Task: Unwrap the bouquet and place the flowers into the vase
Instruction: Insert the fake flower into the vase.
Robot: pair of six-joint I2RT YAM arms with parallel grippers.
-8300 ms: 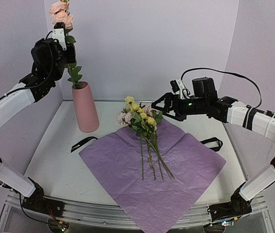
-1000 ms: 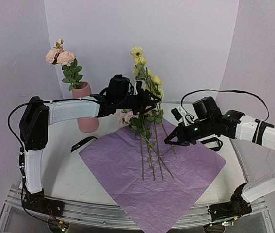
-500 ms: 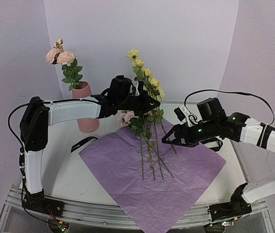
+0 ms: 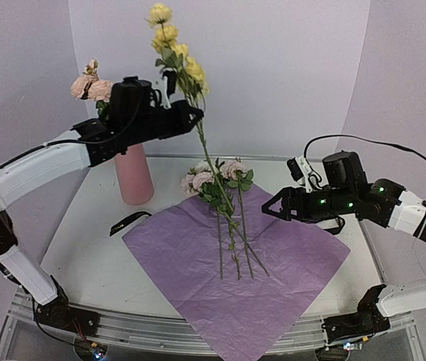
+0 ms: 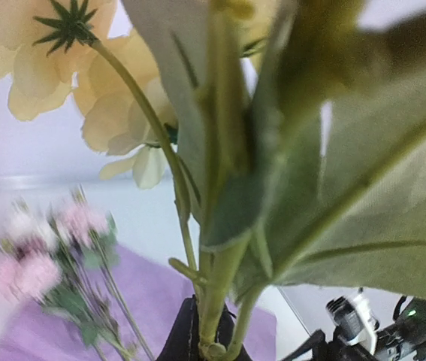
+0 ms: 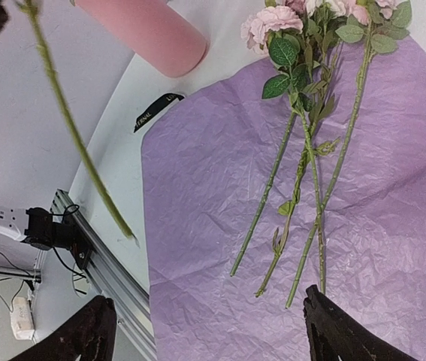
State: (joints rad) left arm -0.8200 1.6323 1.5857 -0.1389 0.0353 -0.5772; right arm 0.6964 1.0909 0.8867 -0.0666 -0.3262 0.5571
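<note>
Left pincer, clamped tight on yellow flower stem, held high just beside pink vase; right pincer, spread wide, empty, above purple paper bearing pink flowers on worktop.

left arm rises from its base at the near left, bends at the elbow and reaches right with the forearm lifted high. left gripper is pinched tight on a flower stem, holding it aloft. right arm stretches leftward, low and nearly level. right gripper points left, fingers spread wide, gripping nothing.
</note>
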